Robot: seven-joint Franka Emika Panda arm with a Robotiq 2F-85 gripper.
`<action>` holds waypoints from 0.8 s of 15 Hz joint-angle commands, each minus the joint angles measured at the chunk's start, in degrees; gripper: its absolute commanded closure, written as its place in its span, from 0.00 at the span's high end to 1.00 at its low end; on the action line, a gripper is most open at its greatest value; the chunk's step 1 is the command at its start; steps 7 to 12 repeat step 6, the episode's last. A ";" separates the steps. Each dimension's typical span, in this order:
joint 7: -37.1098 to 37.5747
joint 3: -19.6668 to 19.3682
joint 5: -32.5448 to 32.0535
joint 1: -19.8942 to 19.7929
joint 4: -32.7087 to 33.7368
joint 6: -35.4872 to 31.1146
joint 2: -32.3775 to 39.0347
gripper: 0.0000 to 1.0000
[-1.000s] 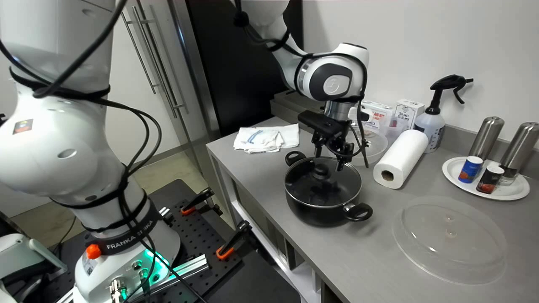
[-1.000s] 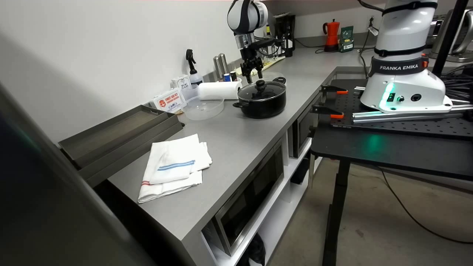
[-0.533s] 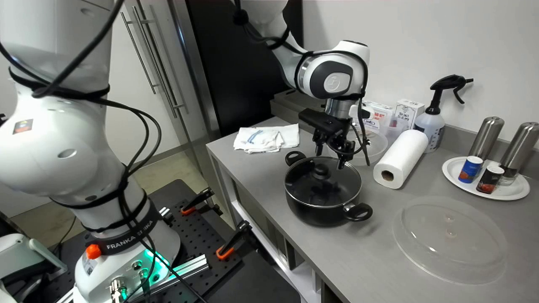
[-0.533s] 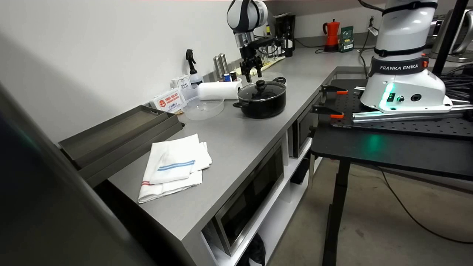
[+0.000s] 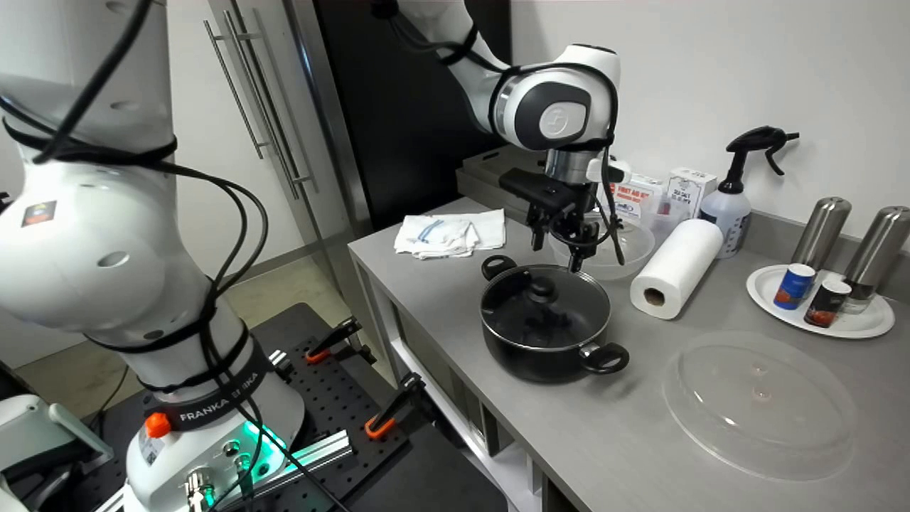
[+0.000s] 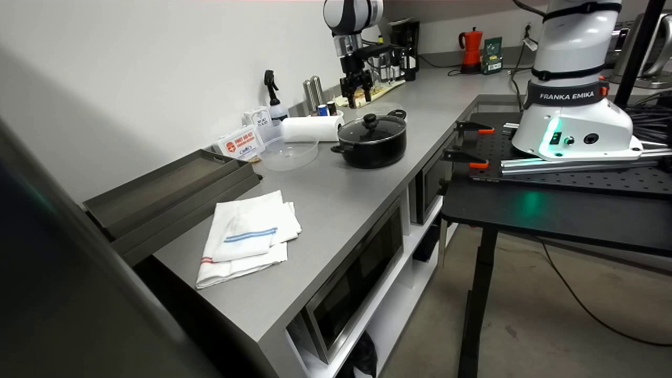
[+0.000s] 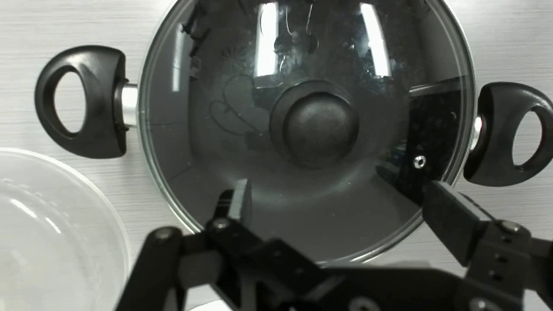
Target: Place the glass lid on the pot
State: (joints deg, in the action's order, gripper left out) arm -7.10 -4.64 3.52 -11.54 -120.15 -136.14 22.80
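The glass lid (image 5: pixel 547 323) lies flat on the black pot (image 5: pixel 533 366), its silvery rim around the pot's top and its dark knob in the middle. Lid (image 6: pixel 386 129) and pot (image 6: pixel 374 156) show the same way in the other exterior picture. My gripper (image 5: pixel 557 257) is open and empty. It hangs above the lid's wall-side edge, apart from it, and also shows in an exterior view (image 6: pixel 360 102). In the wrist view the open fingers (image 7: pixel 337 185) are spread over the lid (image 7: pixel 319 125), with the knob beyond the fingertips. A pot handle (image 7: pixel 103 103) sticks out on each side.
A clear plastic bowl (image 7: pixel 52 233) stands beside the pot. A paper towel roll (image 5: pixel 675 270), a large clear disc (image 5: pixel 761 427) and a white plate (image 5: pixel 768 288) with jars stand on the counter. A folded cloth (image 5: pixel 455 235) lies near its end.
My gripper has risen a little, away from the lid, mostly in the last half second. The lid and pot have not moved.
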 commanded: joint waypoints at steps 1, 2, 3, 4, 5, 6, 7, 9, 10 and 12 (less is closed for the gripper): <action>-0.12 -0.35 0.17 0.33 -0.21 0.14 -0.35 1.00; -0.12 -0.36 0.18 0.34 -0.46 0.05 -0.55 1.00; -0.12 -0.36 0.18 0.34 -0.57 -0.04 -0.57 1.00; -0.12 -0.36 0.18 0.34 -0.63 -0.07 -0.57 1.00; -0.12 -0.36 0.18 0.34 -0.65 -0.08 -0.57 1.00; -0.12 -0.36 0.18 0.34 -0.65 -0.09 -0.57 1.00; -0.12 -0.36 0.18 0.34 -0.65 -0.09 -0.57 1.00; -0.12 -0.36 0.18 0.34 -0.65 -0.09 -0.57 1.00; -0.12 -0.36 0.18 0.34 -0.65 -0.09 -0.57 1.00; -0.12 -0.36 0.18 0.34 -0.65 -0.09 -0.57 1.00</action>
